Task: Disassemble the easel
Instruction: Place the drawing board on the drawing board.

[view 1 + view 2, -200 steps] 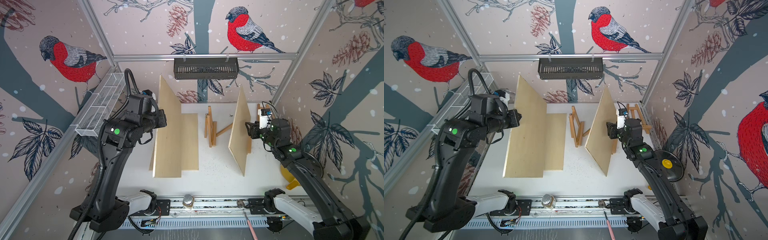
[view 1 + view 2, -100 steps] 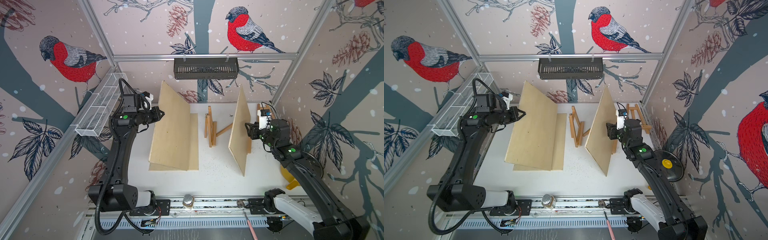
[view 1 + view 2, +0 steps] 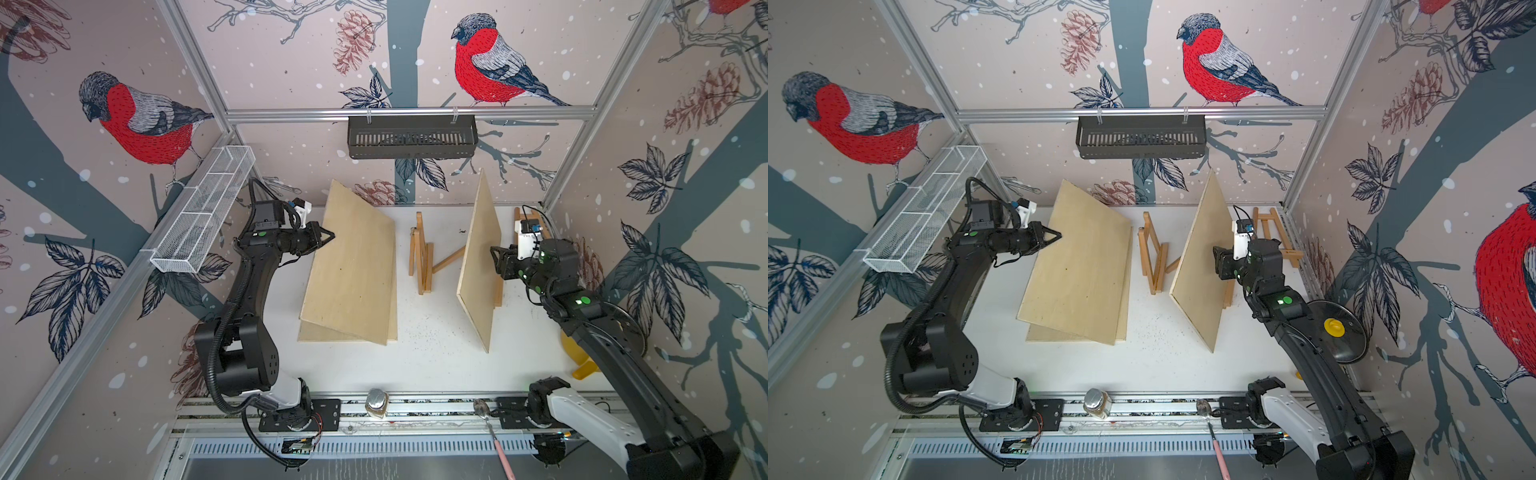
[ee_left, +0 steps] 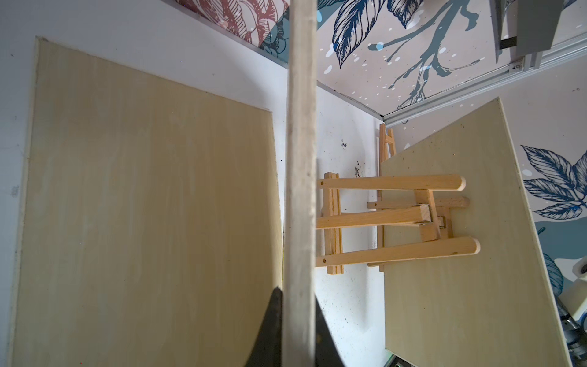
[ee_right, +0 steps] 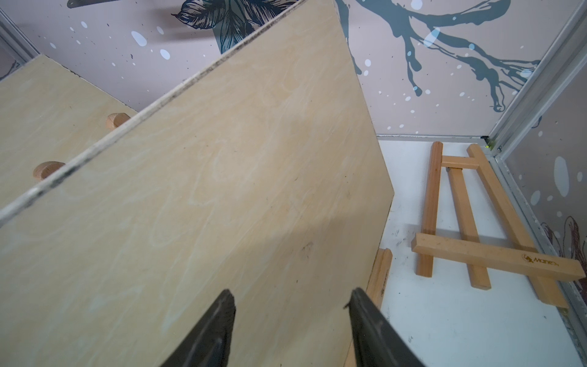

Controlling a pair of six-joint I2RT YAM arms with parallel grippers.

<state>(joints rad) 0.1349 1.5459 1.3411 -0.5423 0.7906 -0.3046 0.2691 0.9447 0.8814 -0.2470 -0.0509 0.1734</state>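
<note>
**Left tool.** The left tool [image 3: 330, 237] is clamped narrow on the left edge of the tilted board [image 3: 353, 266]. In the left wrist view, both fingers [image 4: 273, 321] press against the thin edge of this board. The gripped edge is raised. The opposite edge is down, over the flat board [image 3: 306, 333], which lies on the table [image 3: 436, 353].

**Right tool.** The right tool [image 3: 494, 257] is part-way open and holds nothing. In the right wrist view, its fingertips [image 5: 227, 300] stand apart in front of the front face of the upright board [image 3: 480, 266]. Whether they touch this face cannot be determined.

**Task items.**
- The upright board stands on edge, right of centre. It leans on a support easel [image 3: 1227, 296], which is mostly hidden behind it.
- The centre easel [image 3: 422, 257] stands open on the table between the tilted board and the upright board, touching neither.
- A third easel [image 3: 1273, 235] lies flat in the far right corner, well apart from the other easels.
</note>
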